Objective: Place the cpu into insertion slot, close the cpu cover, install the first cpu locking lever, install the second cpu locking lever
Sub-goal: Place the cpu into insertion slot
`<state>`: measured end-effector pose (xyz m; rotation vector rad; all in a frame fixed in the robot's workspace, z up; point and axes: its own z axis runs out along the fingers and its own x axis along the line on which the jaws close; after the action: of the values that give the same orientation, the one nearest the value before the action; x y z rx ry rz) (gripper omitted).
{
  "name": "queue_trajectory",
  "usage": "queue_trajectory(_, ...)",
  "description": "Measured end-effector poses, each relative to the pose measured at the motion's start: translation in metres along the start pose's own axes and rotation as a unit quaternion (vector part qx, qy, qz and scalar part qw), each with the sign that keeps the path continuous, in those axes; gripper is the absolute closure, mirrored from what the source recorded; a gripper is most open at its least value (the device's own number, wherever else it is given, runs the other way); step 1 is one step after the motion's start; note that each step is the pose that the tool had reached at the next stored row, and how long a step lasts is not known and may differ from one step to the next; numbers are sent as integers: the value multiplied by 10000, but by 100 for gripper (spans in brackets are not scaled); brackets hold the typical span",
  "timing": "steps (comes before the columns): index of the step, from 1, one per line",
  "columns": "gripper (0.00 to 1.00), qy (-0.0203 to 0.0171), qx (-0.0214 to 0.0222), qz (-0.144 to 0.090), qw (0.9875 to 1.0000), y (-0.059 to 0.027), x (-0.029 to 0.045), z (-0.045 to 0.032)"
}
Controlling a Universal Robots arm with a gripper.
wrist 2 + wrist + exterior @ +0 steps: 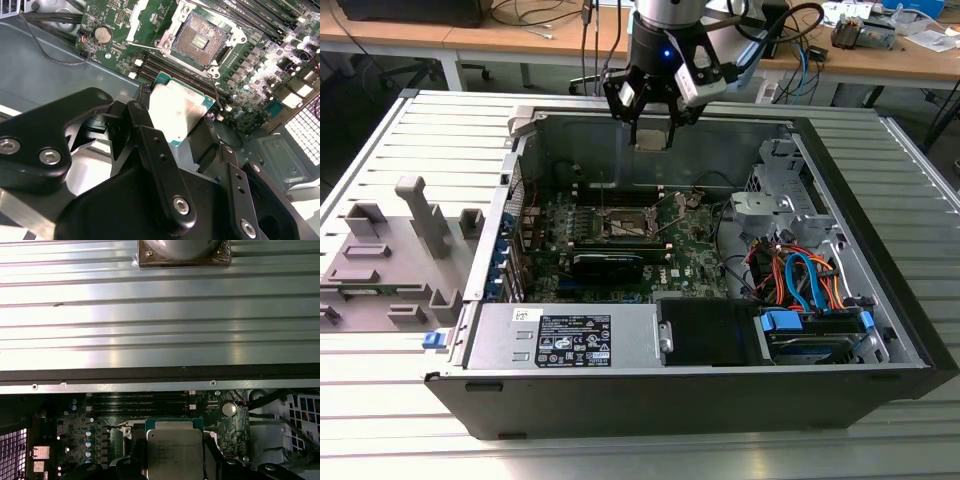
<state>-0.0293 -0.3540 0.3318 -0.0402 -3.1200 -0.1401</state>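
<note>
The cpu [177, 112] is gripped by its opposite edges between the closed fingers [150, 140] of the hand [650, 140], with its silvery top turned toward both wrist cameras. Such an edge grip is judged to leave the underside free, so that the chip can be laid flat into a socket. The chip is carried in the air and is touched by nothing but the fingers.

The insertion slot [197, 40] is seen in the second wrist view with its dark field of contacts exposed inside the silver rim. Nothing is seated in it, so it is judged ready to receive the chip. Two thin wire rods [142, 46] are seen beside the rim, clear of the opening. How far back the cpu cover is swung cannot be told.

In the exterior view the arm is hung from above, wrist pointing down, over the far side of the open computer case [700, 400], which is set on the ribbed metal surface [620, 455]. The hand is held well above the motherboard [690, 245]. It is not yet over the socket: in the second wrist view the slot is seen beyond the chip, not beneath it.
</note>
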Motion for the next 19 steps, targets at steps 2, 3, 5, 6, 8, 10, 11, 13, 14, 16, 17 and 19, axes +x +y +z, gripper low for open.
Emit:
queue_trajectory(2,45,0,0,0,10000,-3,0,3)
queue_trajectory(3,45,0,0,-1,10000,-5,-1,5)
queue_trajectory(5,45,0,0,0,10000,-8,-1,7)
queue_trajectory(6,45,0,0,0,10000,-10,-1,9)
queue_trajectory(8,45,0,0,-1,10000,-13,-1,13)
queue_trajectory(10,45,0,0,0,10000,-15,-1,16)
queue_trajectory(11,45,0,0,-1,10000,-16,-1,18)
queue_trajectory(13,45,0,0,-1,10000,-18,-1,23)
queue_trajectory(14,45,0,0,0,10000,-19,-1,25)
queue_trajectory(16,45,0,0,-1,10000,-20,-2,28)
queue_trajectory(17,45,0,0,-1,10000,-20,-2,30)
queue_trajectory(19,45,0,0,0,10000,-22,-2,35)
